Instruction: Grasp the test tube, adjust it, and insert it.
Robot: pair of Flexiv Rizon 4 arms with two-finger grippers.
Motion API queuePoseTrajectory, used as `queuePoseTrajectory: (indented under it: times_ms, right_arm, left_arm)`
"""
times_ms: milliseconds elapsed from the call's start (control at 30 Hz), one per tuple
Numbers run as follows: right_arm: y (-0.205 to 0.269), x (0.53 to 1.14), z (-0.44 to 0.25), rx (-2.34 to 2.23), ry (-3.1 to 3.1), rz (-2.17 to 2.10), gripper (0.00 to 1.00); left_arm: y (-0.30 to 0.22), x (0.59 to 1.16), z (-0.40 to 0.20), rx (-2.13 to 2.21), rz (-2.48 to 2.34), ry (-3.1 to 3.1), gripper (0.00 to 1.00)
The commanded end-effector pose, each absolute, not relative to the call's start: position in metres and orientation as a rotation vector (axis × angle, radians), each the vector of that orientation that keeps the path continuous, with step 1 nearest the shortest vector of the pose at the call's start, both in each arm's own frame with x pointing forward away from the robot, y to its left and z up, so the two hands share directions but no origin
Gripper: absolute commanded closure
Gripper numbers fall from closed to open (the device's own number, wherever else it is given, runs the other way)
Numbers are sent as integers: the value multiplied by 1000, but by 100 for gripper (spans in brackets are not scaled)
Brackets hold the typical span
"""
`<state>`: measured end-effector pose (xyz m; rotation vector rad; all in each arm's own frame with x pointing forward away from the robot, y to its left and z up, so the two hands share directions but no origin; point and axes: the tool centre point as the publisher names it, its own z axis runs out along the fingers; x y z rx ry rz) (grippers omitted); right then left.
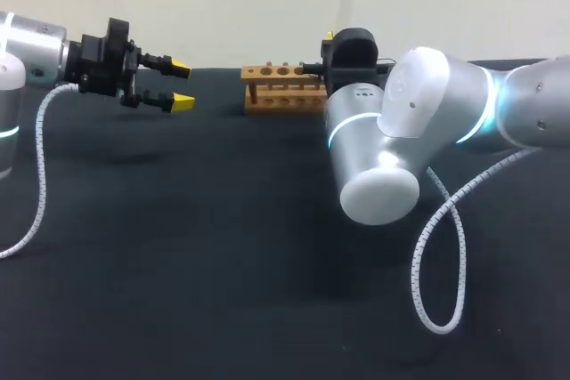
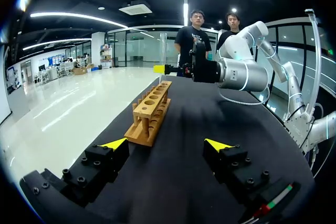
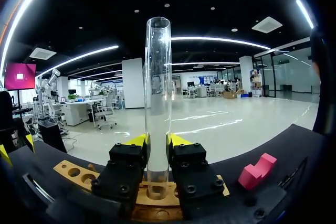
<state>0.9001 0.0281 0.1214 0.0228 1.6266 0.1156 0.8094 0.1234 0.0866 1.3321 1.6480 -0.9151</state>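
Our right gripper [image 3: 157, 141] is clamped on the test tube [image 3: 157, 93], a yellow-tipped finger pressing on either side of its lower part. The tube stands upright, open mouth on top. Its rounded end sits right at the top board of the wooden rack [image 3: 62, 167]; whether it is inside a hole, we cannot tell. A pink block [image 3: 257, 171] lies on the table [image 1: 223, 264] beside the rack. On the other side, our left gripper [image 1: 181, 84] hangs above the table, fingers spread wide with nothing between them, pointing toward the rack and well apart from it.
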Motion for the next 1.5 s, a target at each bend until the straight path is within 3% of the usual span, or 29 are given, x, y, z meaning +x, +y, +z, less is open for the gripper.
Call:
queuePoseTrajectory:
  times_ms: [33,833,867,900,933,1100,1133,1167,1500]
  right_arm:
    - [28,904,116,-51,1615,202,100]
    - [27,905,92,-21,1628,207,100]
    - [27,904,92,-23,1628,208,100]
    - [27,904,91,-24,1628,207,100]
    - [27,903,91,-24,1629,207,100]
    - [28,900,89,-27,1629,206,100]
    - [28,900,88,-28,1629,206,100]
    - [28,899,88,-30,1629,205,100]
    - [29,896,84,-36,1619,217,100]
  left_arm:
    - [124,809,86,1332,-914,1645,0]
    - [124,809,86,1332,-914,1645,0]
    - [124,809,86,1332,-914,1645,55]
    - [124,809,86,1332,-914,1645,92]
    - [124,809,86,1332,-914,1645,100]
    - [124,809,86,1332,-914,1645,100]
    - [124,809,86,1332,-914,1645,39]
    - [124,809,86,1332,-914,1645,0]
    - [124,809,86,1332,-914,1645,0]
